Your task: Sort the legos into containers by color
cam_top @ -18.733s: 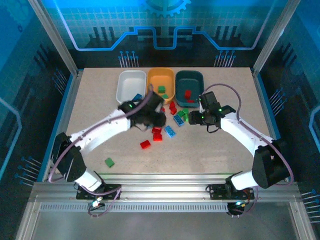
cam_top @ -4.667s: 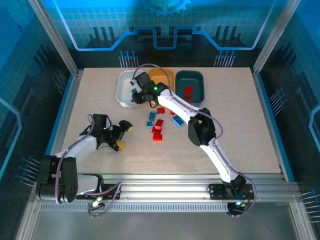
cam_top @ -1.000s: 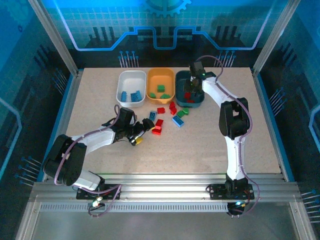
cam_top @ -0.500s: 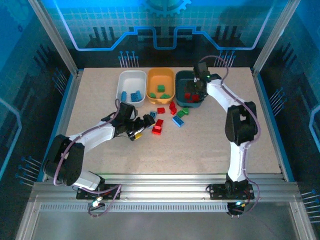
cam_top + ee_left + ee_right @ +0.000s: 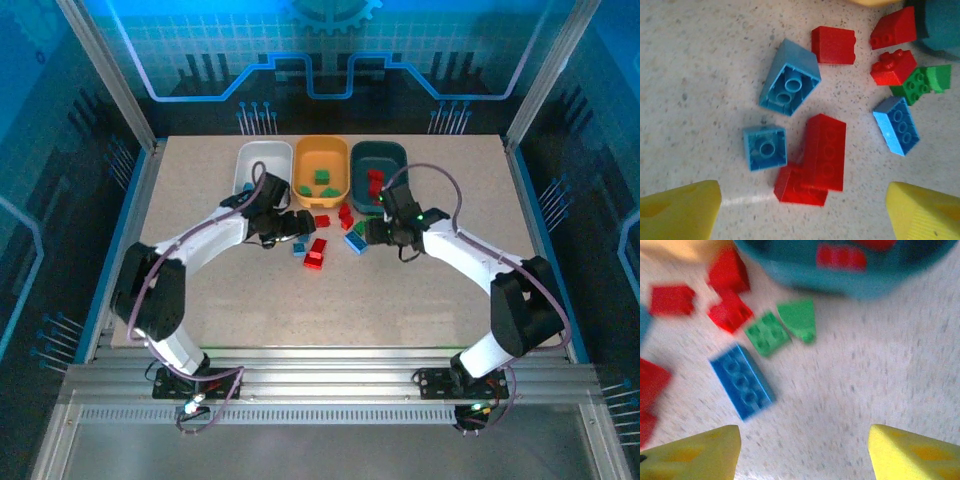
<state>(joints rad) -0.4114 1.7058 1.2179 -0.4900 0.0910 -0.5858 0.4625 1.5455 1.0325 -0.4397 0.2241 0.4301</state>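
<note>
Over tabletop [image 5: 300, 300], right gripper [image 5: 802, 450] has left teal tray [image 5: 380, 148] for loose legos [image 5: 742, 381].

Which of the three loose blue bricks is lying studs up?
None of them. The long blue brick beside the green bricks, the slope brick and the small square one show their hollow undersides.

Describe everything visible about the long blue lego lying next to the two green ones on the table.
The long blue lego is a glossy plastic rectangular brick. It lies flat with its hollow underside up, set diagonally on the speckled table. A green brick sits just past one end; whether the two touch is unclear. Nothing grips it.
</note>
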